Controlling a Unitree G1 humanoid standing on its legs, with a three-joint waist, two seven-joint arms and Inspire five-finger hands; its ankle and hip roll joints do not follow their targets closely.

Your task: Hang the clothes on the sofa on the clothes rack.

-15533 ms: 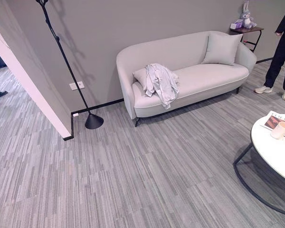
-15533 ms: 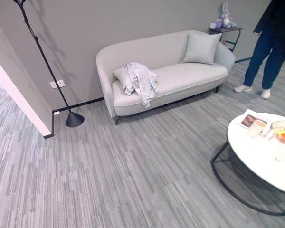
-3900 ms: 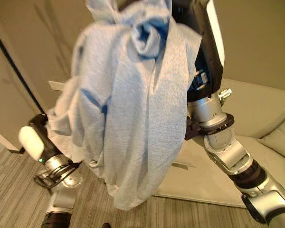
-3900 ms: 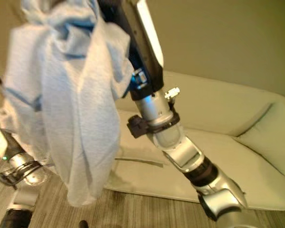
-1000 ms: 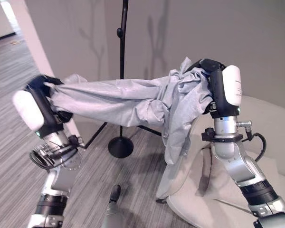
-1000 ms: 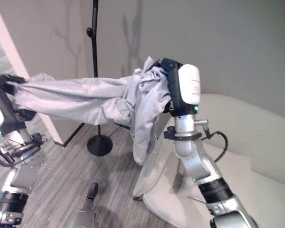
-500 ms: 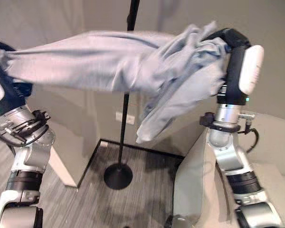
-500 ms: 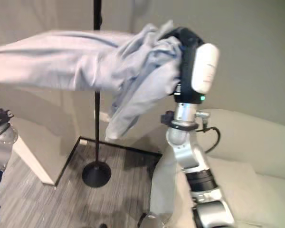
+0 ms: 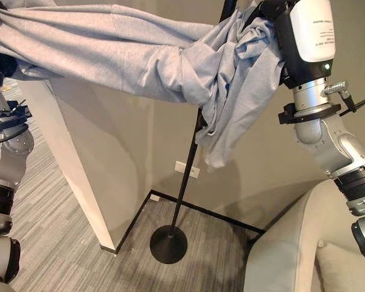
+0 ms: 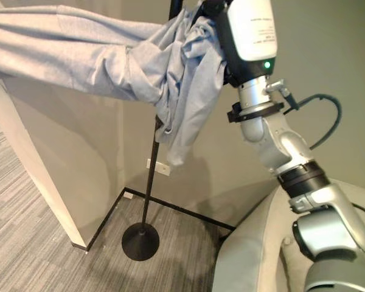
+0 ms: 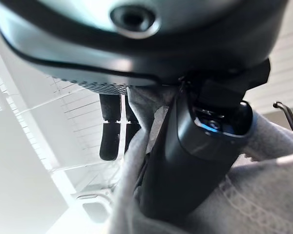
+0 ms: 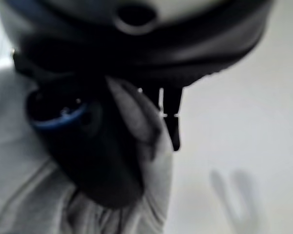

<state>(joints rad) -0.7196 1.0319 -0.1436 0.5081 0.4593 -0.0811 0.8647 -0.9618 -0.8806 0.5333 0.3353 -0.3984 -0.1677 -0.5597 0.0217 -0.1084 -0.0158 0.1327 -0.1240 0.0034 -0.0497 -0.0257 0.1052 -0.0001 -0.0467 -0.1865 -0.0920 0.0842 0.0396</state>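
1. While the grey garment (image 9: 128,58) hangs stretched between both raised hands, it sits at the level of the upper part of the clothes rack's pole, held partly in front of it, and well clear of the sofa (image 9: 292,252).
2. Left hand (image 11: 185,161): thumb and fingers clamp a fold of cloth in its wrist view. Right hand (image 12: 95,156): thumb presses a bunch of cloth against the fingers, pinching it.
3. Step in hand, as I judge it: getting the cloth over a hook at the rack's top. The hooks lie above what the head views take in, so I cannot tell how near the cloth is to one.
4. To do it well: keep both pinches firm, lift the bunched right end (image 10: 188,67) higher than the hook, then lower so the cloth settles over it before either hand lets go. Release the left side last. Avoid pushing the pole sideways; its round base (image 9: 168,244) looks small.
5. Against half a second ago: the garment sits higher in view and its right bunch now overlaps the pole; the head camera has also shifted, so part of that change is viewpoint.
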